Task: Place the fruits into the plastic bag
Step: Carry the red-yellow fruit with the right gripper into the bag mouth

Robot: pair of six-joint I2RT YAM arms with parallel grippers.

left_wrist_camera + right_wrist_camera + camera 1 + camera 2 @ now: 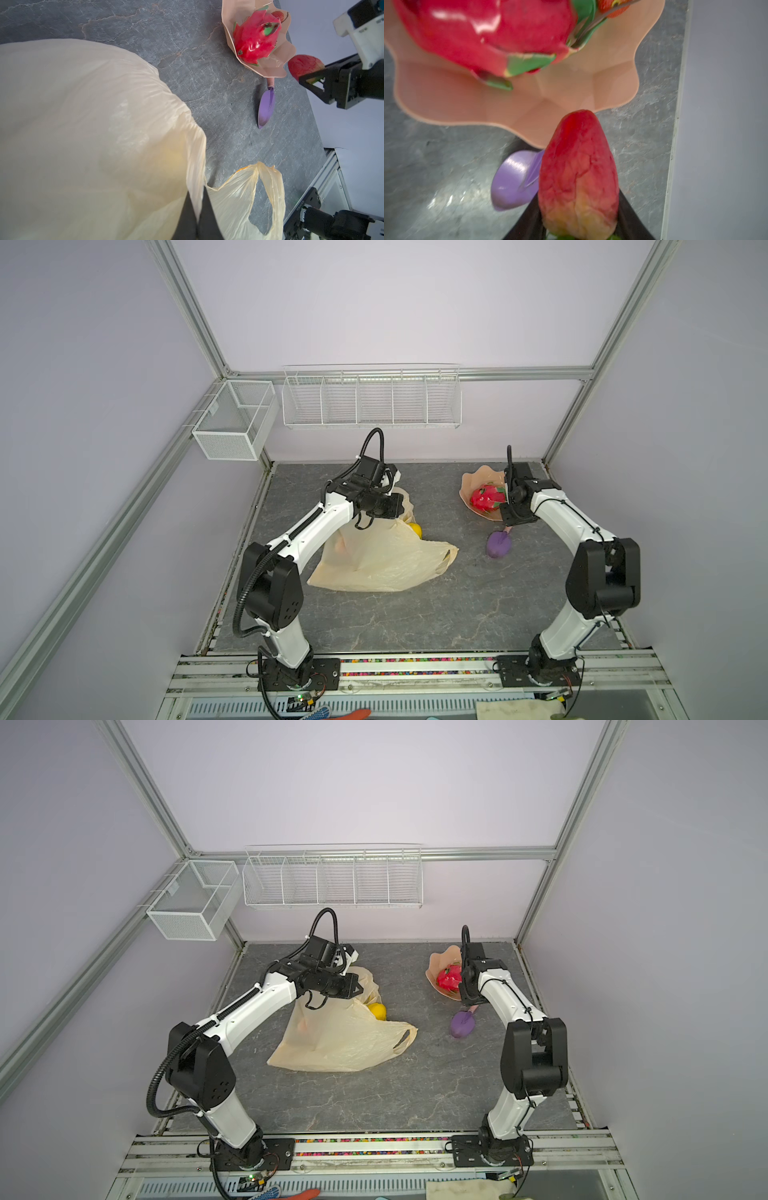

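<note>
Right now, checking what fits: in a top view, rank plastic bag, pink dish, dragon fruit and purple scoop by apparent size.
1. plastic bag
2. pink dish
3. dragon fruit and purple scoop: look about alike, so not ranked apart.

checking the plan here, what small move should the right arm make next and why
Probably carry the red fruit in the right gripper across toward the bag: it is gripped beside the dish, and the left gripper pinches the bag's edge.
</note>
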